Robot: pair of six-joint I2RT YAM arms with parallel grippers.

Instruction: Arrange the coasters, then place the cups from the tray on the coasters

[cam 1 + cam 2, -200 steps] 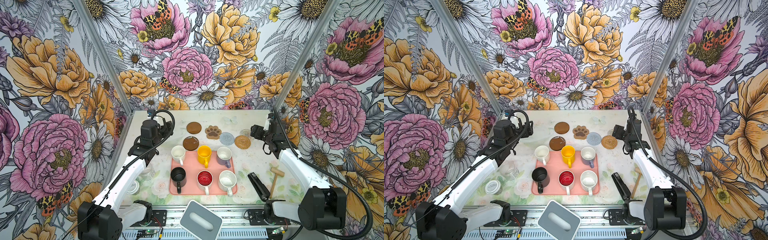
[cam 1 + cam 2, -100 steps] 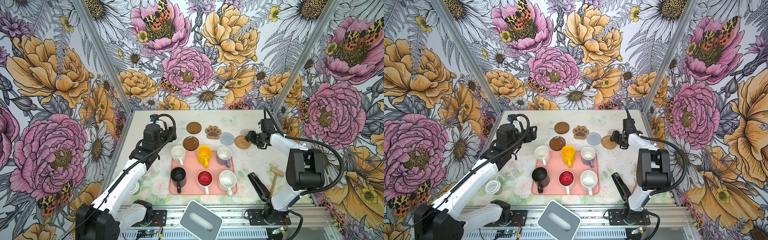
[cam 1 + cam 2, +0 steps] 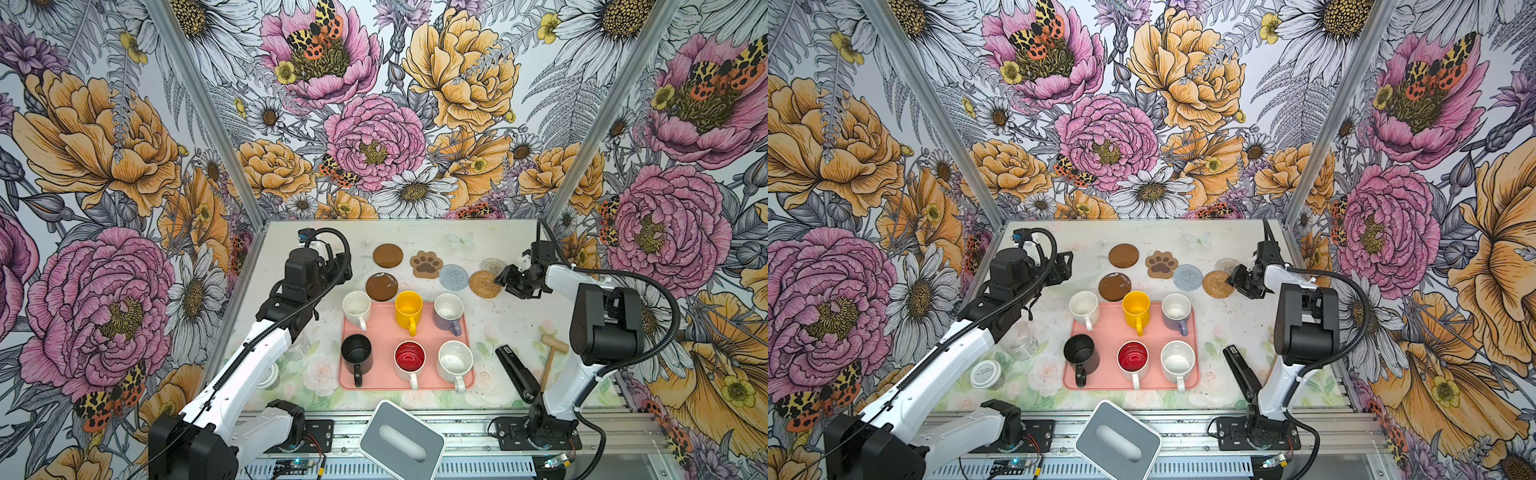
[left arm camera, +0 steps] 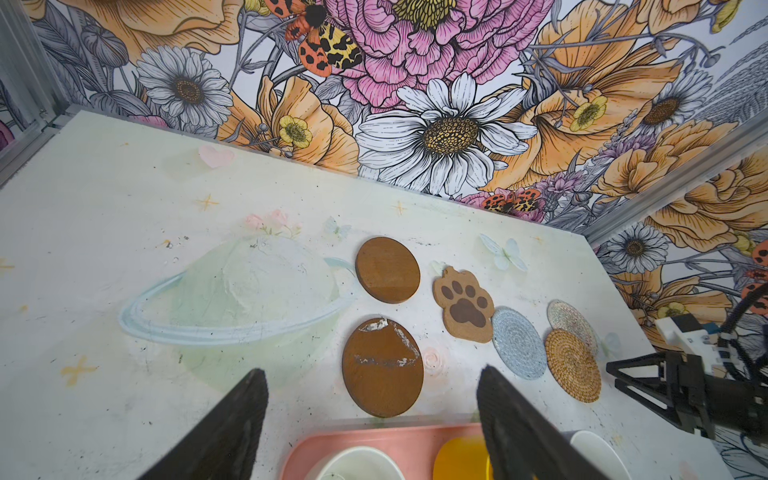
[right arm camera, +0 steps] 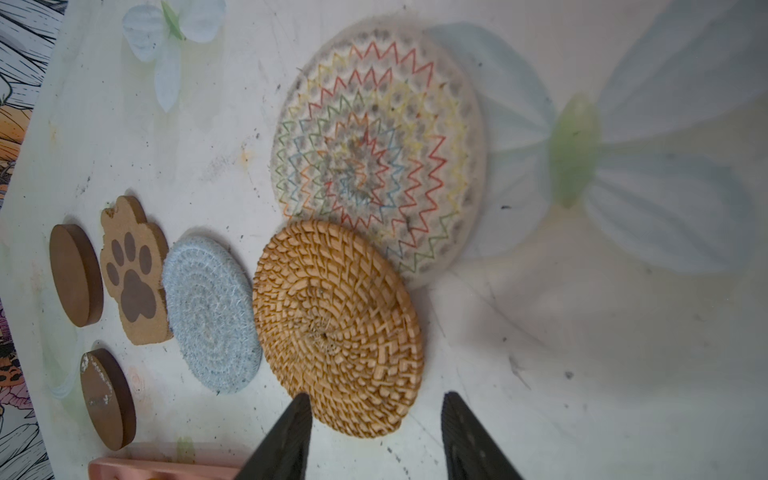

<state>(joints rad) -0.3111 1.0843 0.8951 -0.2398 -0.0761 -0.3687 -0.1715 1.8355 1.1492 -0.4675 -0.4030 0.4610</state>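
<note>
While at the rattan coaster (image 5: 336, 328), right gripper (image 5: 376, 395), jaws apart.

Left wrist view: tray (image 4: 316, 444), cream cup (image 4: 357, 465) and yellow cup (image 4: 457, 461) are cut by the frame edge, only far parts show. Left end effector (image 4: 371, 370) fingers run out of frame. Right wrist view: just a tray corner; rattan coaster (image 5: 336, 328) covers part of the zigzag-stitched coaster (image 5: 374, 137). In a top view the glass jar (image 3: 301, 347) is half behind the left arm (image 3: 266, 345).
</note>
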